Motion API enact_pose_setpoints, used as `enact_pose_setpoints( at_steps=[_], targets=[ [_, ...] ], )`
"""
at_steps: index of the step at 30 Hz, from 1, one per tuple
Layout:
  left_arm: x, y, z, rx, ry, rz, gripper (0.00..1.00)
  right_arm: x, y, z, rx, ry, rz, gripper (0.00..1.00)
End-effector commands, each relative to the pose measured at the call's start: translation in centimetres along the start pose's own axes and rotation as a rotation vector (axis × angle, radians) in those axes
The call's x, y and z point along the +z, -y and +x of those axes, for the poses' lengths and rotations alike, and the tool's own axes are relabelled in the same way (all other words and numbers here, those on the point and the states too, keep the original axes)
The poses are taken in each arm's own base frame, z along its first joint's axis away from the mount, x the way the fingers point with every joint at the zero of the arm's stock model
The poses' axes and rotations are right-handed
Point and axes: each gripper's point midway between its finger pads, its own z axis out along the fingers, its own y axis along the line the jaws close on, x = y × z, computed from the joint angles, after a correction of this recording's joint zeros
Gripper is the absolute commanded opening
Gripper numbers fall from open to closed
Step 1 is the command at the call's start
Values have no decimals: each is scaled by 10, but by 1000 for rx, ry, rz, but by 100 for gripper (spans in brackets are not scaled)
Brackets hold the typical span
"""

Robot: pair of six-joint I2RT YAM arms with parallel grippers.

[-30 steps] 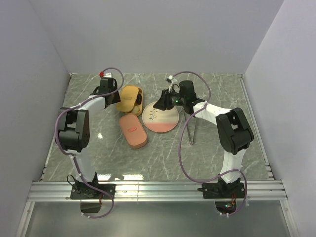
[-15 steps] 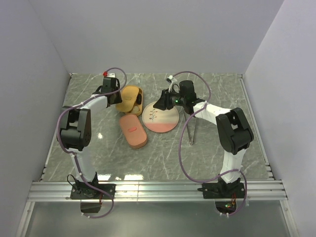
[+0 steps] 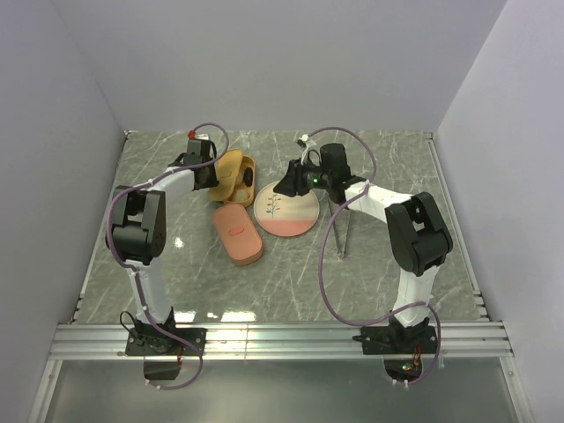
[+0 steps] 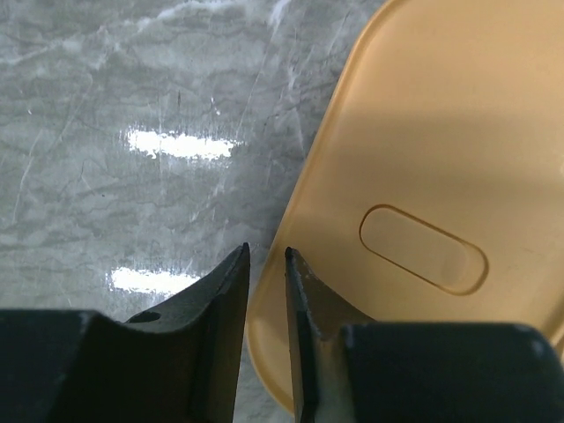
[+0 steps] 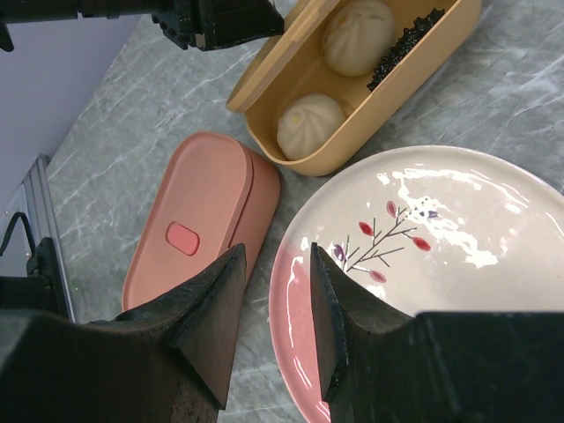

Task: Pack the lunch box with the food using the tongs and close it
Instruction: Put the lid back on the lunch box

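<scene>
The yellow lunch box (image 3: 238,181) lies open left of the plate. Inside it are two beige balls (image 5: 357,35) (image 5: 310,123) and a dark piece (image 5: 401,44) of food. Its lid (image 4: 423,159) stands tilted up on the left side. My left gripper (image 4: 267,249) is shut on the lid's rim, one finger on each side of the edge; it also shows in the top view (image 3: 211,174). The grey tongs (image 3: 342,233) lie on the table right of the plate, untouched. My right gripper (image 5: 276,248) hovers open and empty over the plate's back edge.
A closed pink box (image 5: 198,233) lies in front of the yellow one, close to the round cream-and-pink plate (image 5: 458,256). Grey walls stand on three sides, and a metal rail (image 3: 282,339) runs along the near edge.
My left gripper has moved down a little at the yellow lid and narrowed its jaws on the rim, and the lid has tipped up. The right arm has not moved.
</scene>
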Motion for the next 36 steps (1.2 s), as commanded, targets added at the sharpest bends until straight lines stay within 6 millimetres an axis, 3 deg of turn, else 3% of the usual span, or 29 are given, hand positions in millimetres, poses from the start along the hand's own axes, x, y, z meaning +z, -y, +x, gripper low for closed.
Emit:
enact_pose_setpoints(
  at_steps=[1, 13, 23, 27, 28, 29, 34, 35, 36],
  targets=[
    [-2, 7, -15, 18, 28, 11, 29, -7, -12, -17, -39, 45, -35, 43],
    [-12, 9, -21, 19, 63, 9, 25, -6, -13, -17, -37, 42, -38, 43],
    [-38, 14, -44, -15, 200, 60, 30, -3, -14, -20, -37, 55, -61, 43],
    [-56, 14, -54, -38, 256, 79, 32, 5, -28, -30, -1, 87, -170, 43],
    [-58, 15, -58, -45, 279, 90, 33, 12, -23, -25, 21, 80, -182, 44],
    [-64, 17, -64, -52, 304, 101, 34, 18, -29, -35, 26, 98, -208, 44],
    [-68, 10, -67, -72, 338, 71, 40, 46, -15, -34, 104, 102, -222, 45],
    [-66, 9, -66, -73, 335, 63, 44, 49, -18, -44, 114, 122, -238, 46],
    [-64, 8, -67, -76, 340, 59, 46, 56, -13, -38, 132, 113, -238, 46]
  ],
)
